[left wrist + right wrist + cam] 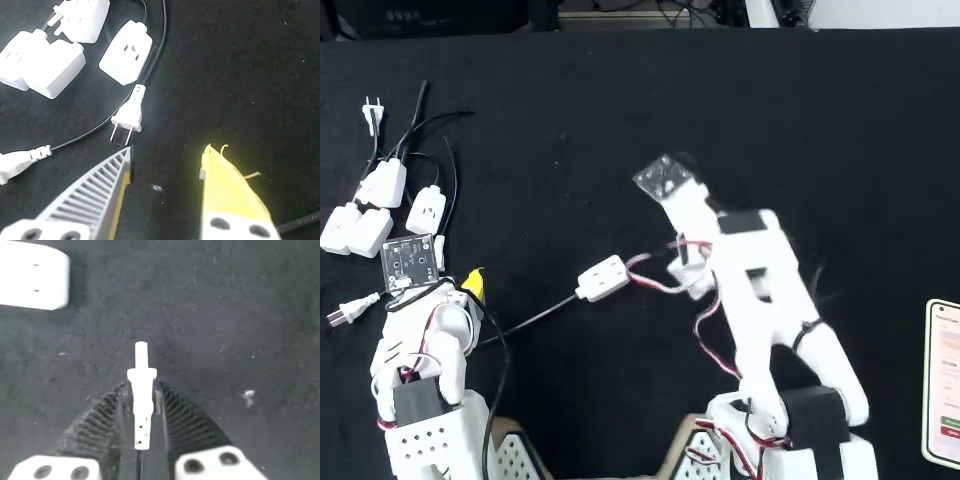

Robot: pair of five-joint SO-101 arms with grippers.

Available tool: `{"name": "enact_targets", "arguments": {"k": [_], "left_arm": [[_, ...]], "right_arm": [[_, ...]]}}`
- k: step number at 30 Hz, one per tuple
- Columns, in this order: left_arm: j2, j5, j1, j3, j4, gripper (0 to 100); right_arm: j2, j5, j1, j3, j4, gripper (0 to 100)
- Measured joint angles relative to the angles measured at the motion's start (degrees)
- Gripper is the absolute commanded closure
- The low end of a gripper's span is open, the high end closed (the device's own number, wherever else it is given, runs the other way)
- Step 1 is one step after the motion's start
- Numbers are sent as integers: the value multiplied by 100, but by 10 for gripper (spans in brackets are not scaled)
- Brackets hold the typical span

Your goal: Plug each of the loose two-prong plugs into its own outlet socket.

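Right gripper (141, 386) is seen clamped on a white plug (141, 410), which is held edge-on between the ribbed fingers with its tip pointing out past them above the black table (240, 315); a white socket block (31, 280) lies farther ahead and off to one side, well apart from that tip; left gripper (167, 150) is held wide over the table, with nothing between its grey finger and its yellow one; a loose two-prong plug (127, 114) on a black cord (85, 136) lies flat just beyond the fingertips, prongs turned toward them, untouched; near its cord end a white outlet (126, 52) is found face up, and beside that two white blocks (50, 70) lie touching each other; a second loose plug (17, 165) rests apart at the side; in the high view a corded outlet (602, 278) lies between the two arms.
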Motion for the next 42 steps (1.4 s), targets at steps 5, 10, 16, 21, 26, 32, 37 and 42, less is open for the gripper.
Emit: {"name": "enact_targets", "arguments": {"k": [5,10,16,21,26,32,37,42], "left_arm": [[0,0,0,0,0,770],[0,0,0,0,0,770],[0,0,0,0,0,770],[0,0,0,0,0,770],[0,0,0,0,0,770],[0,-18,0,0,0,770],[0,-18,0,0,0,770],[0,-18,0,0,0,770]], "right_arm": [[-9,0,26,545,-545,982],[-9,0,26,554,-237,880],[-9,422,53,563,185,913],[-9,624,316,563,185,907],[-9,659,352,563,185,907],[-9,659,352,563,70,907],[-9,659,352,756,-53,907],[-18,642,229,1125,-563,910]]}}
